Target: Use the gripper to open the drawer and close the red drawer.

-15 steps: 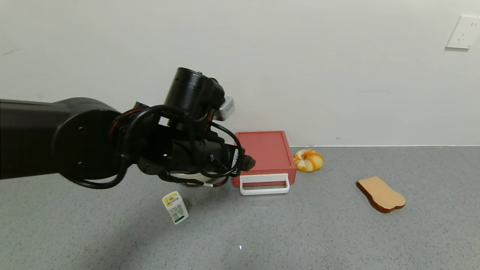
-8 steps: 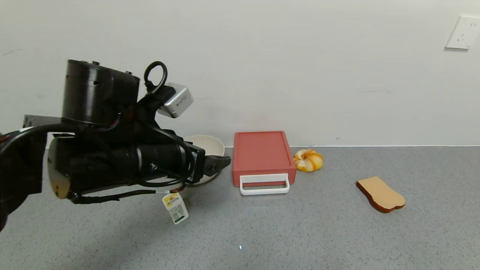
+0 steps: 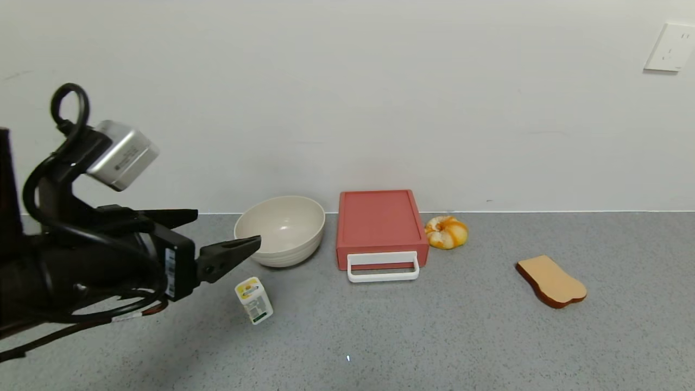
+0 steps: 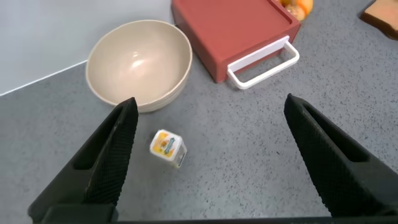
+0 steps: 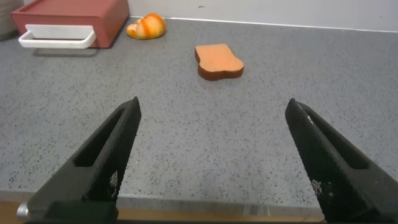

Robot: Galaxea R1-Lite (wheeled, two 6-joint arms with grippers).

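The red drawer (image 3: 380, 222) sits against the back wall with its tray pushed in and its white loop handle (image 3: 383, 266) facing forward. My left gripper (image 3: 222, 228) hovers well to the left of it, above the table in front of the bowl, open and holding nothing. In the left wrist view the small white bottle shows between the left gripper's fingers, with the drawer (image 4: 236, 28) and handle (image 4: 264, 59) farther off. My right gripper (image 5: 212, 104) is open and empty over the table's front edge, with the drawer (image 5: 74, 15) far away. It is out of the head view.
A beige bowl (image 3: 281, 231) stands just left of the drawer. A small white bottle (image 3: 253, 300) lies in front of the bowl. An orange-and-white pastry (image 3: 446, 232) rests right of the drawer, and a toast slice (image 3: 551, 281) lies farther right.
My left arm has drawn back to the left, away from the drawer's front, uncovering the bowl. Its jaws have opened a little wider. The drawer has not moved.
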